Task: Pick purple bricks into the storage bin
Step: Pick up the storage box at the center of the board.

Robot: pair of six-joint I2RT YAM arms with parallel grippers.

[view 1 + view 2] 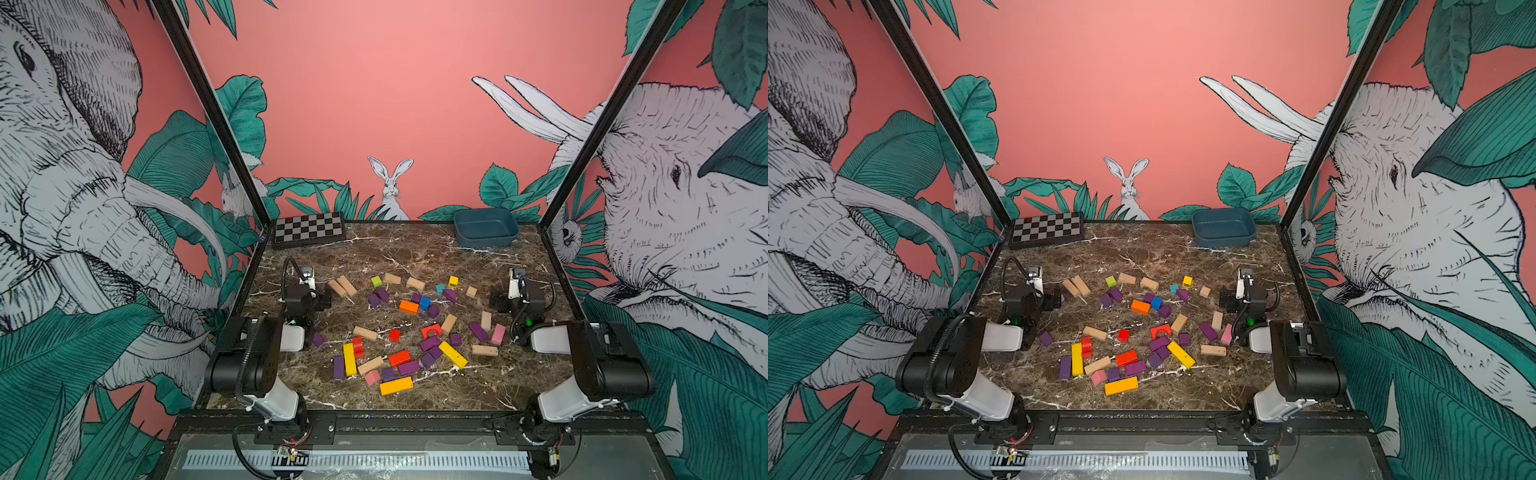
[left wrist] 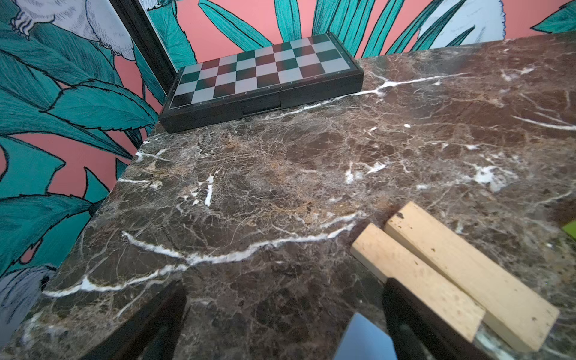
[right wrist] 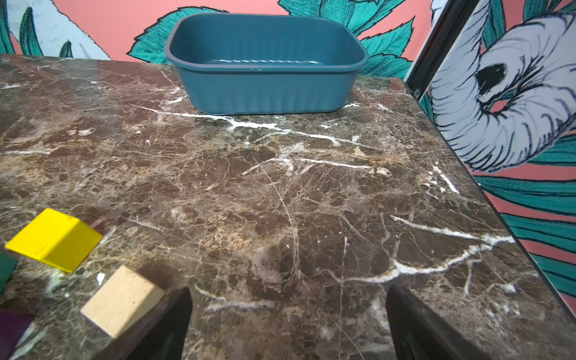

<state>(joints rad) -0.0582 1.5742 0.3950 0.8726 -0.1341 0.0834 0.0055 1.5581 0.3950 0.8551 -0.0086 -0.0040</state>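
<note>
The left gripper (image 2: 286, 291) and right gripper (image 3: 290, 293) are seen spread wide and empty. Purple bricks (image 1: 478, 331) are scattered between them among other colours. An isolated one is probably best pinched across its short sides. The empty bin (image 3: 265, 87) is set straight ahead of the right gripper. Bare table (image 3: 280, 187) is left between them, and the side wall (image 3: 498, 109) is found close outside.
</note>
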